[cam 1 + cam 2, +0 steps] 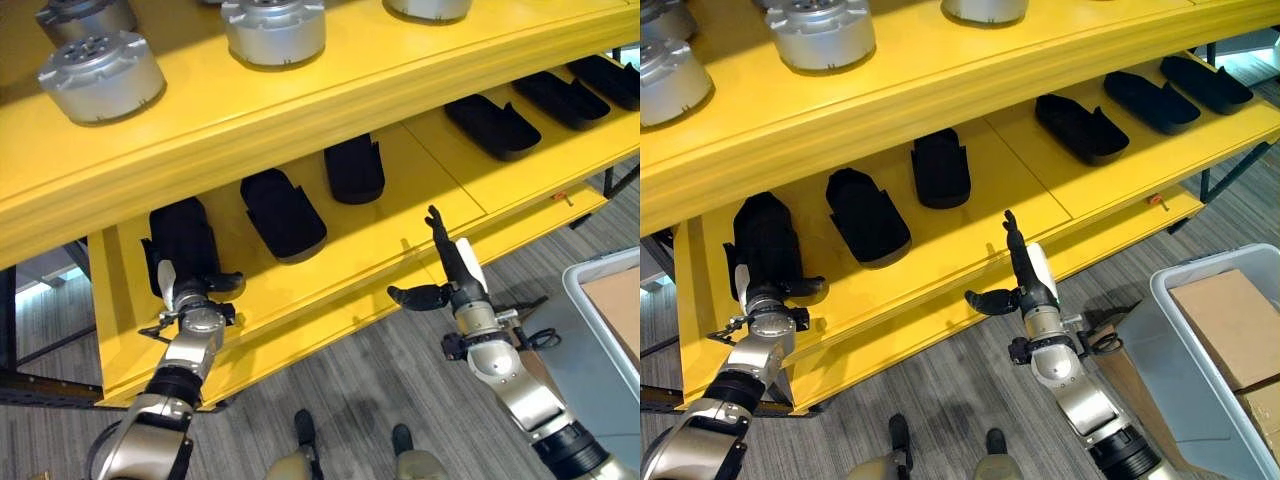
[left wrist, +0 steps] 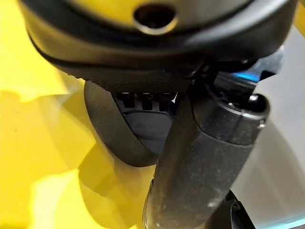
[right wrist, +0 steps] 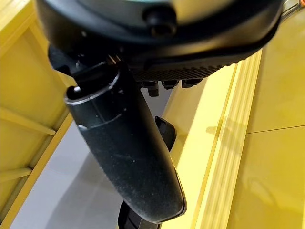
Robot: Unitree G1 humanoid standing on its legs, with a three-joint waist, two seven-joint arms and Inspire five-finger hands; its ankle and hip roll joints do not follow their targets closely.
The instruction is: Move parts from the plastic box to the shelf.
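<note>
— parts: where is the one in hand?
— the left robot hand (image 1: 190, 300) lies on a black part (image 1: 182, 238) at the left end of the lower shelf (image 1: 420, 170). whether its fingers grip the part or rest on it, i cannot tell.
— and the other?
— the right robot hand (image 1: 447, 280) hangs just before the shelf lip, fingers straight, thumb out, holding nothing.
— how to finish well?
— i'd seat the part flat, well back from the lip, in line with the other black parts (image 1: 283, 212), then draw the hand straight out. the plastic box (image 1: 1230, 330) stands on the floor to the right for the next one.
</note>
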